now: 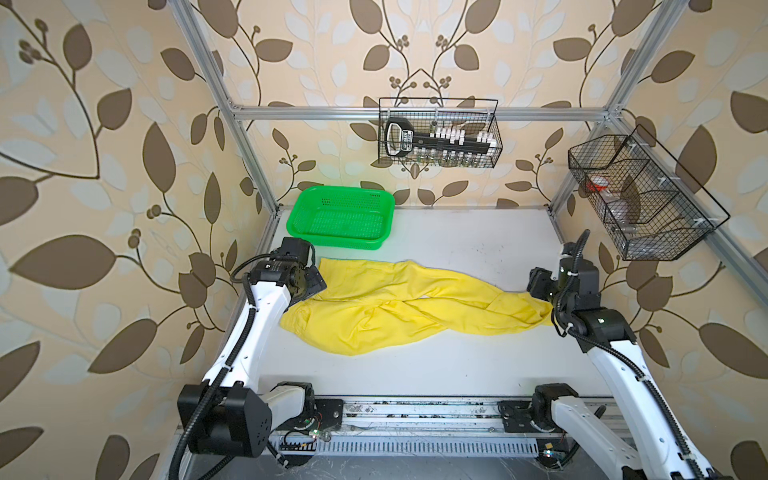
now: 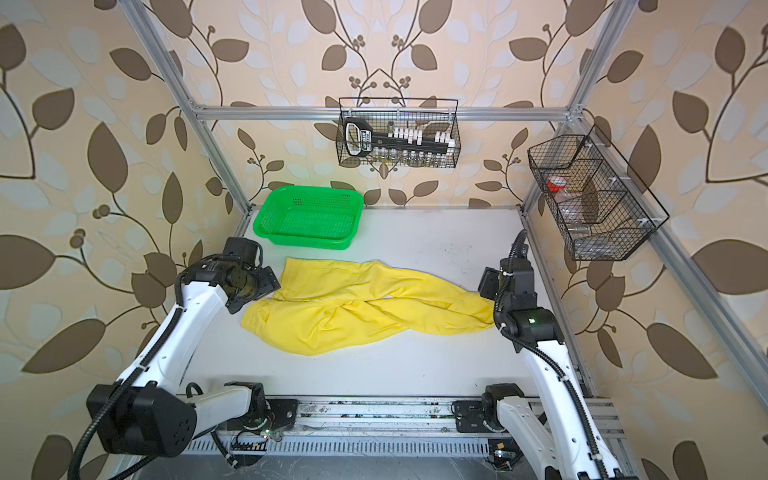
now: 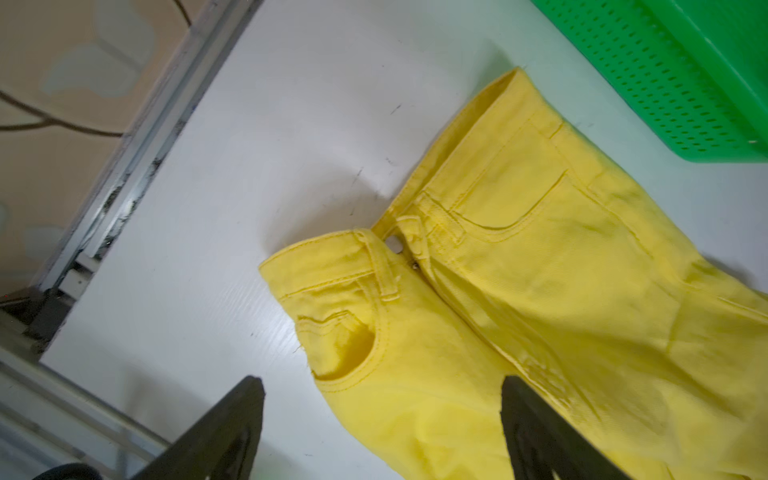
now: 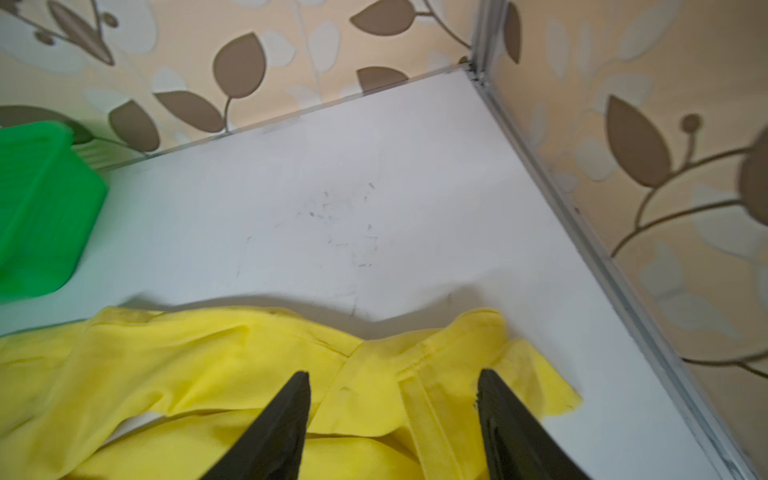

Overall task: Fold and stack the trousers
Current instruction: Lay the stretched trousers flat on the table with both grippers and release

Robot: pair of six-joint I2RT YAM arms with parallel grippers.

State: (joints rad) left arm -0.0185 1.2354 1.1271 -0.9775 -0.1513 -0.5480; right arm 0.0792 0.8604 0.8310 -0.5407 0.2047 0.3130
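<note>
Stretching across the middle of both top views, the trousers (image 1: 399, 307) are seen lying crumpled on the white tabletop (image 1: 457, 245), waistband at the left, hems at the right. The left gripper (image 3: 382, 386) is spread wide above the waistband, gripping nothing; the right gripper (image 4: 394, 374) is likewise parted over a hem. A green basket (image 1: 340, 216) is seen higher in the frame, near the waistband.

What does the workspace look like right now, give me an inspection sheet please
Surface: white table, faint scuff marks.
Job's things: yellow trousers unfolded, legs twisted over each other, waist by the left arm, hems by the right arm.
Clutter: empty green basket, far left corner.
Claws: left claw open over the waist; right claw open over the hems.
Cables: black conduit along both arms.
Surroundings: leaf wallpaper, aluminium frame, two wire baskets holding small items.
</note>
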